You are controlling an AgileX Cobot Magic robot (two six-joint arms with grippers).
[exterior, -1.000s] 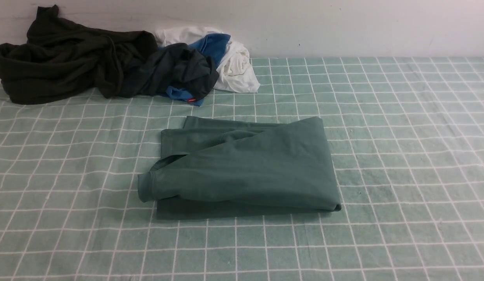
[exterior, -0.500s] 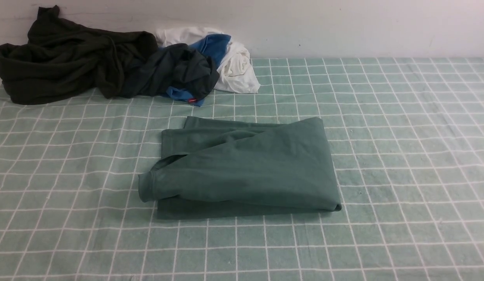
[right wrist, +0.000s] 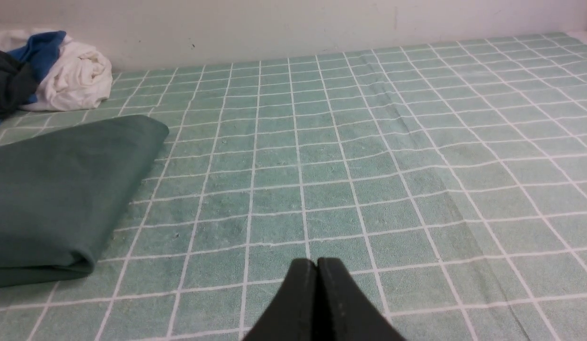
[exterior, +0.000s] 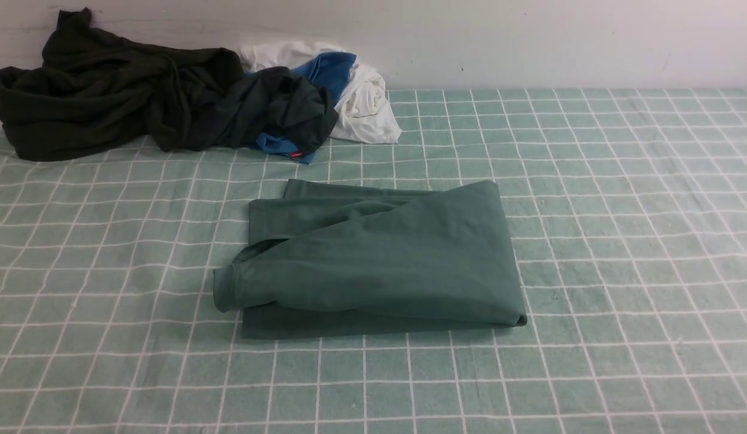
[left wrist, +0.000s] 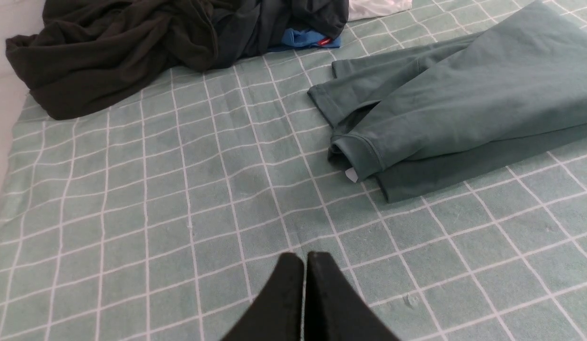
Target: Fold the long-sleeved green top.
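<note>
Green top folded mid-table, both pincers clenched and empty.
The green long-sleeved top [exterior: 373,259] lies lengthwise left to right; its cuff end points toward the left pincer [left wrist: 305,259], the folded edge toward the right pincer [right wrist: 316,265].

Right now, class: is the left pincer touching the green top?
Apart. The left wrist view shows the shut left pincer with bare checked cloth between it and the green top.
</note>
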